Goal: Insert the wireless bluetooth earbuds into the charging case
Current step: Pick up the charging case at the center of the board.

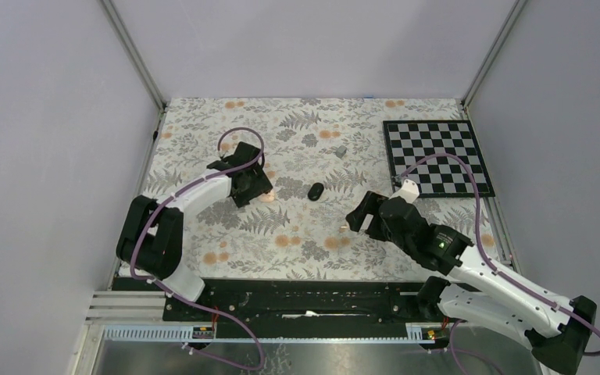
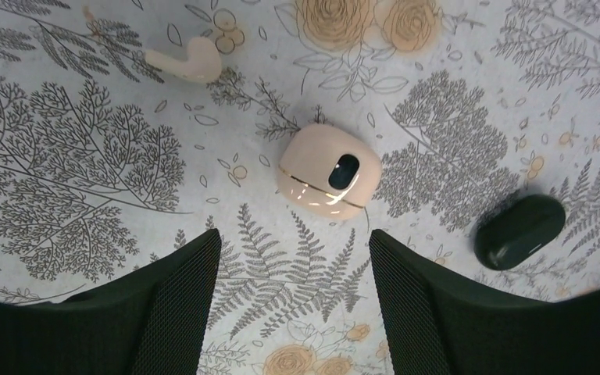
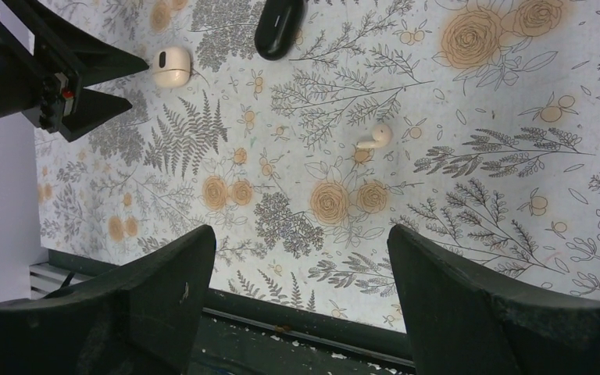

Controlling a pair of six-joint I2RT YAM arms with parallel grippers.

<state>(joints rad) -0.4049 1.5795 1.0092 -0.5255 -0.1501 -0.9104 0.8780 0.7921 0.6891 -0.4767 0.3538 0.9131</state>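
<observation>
The left gripper (image 2: pixel 293 244) hangs with its two black, mesh-textured fingers spread wide and nothing between them. In the left wrist view the case (image 2: pixel 328 172) sits just above that gap, at mid-frame. It is a smooth beige rounded lump with a thin seam running round it and a glossy dark oval set in its top.

An earbud (image 2: pixel 183 61), matte beige with a bulbous head and a short stem, lies on its side at the upper left of the same view, well apart from the case. A black pod (image 2: pixel 519 230), a smooth oval, rests toward the right edge, near the case but not touching it.

The right gripper (image 3: pixel 301 234) is likewise spread and empty. In the right wrist view the earbud lies above its gap, near the centre.

The surface (image 1: pixel 297 250) is a pale cloth printed with grey ferns and orange roses. In the top view a flat checkerboard mat (image 1: pixel 437 156) lies at the upper right, and a small grey block (image 1: pixel 341 150) sits to its left, above the pod.
</observation>
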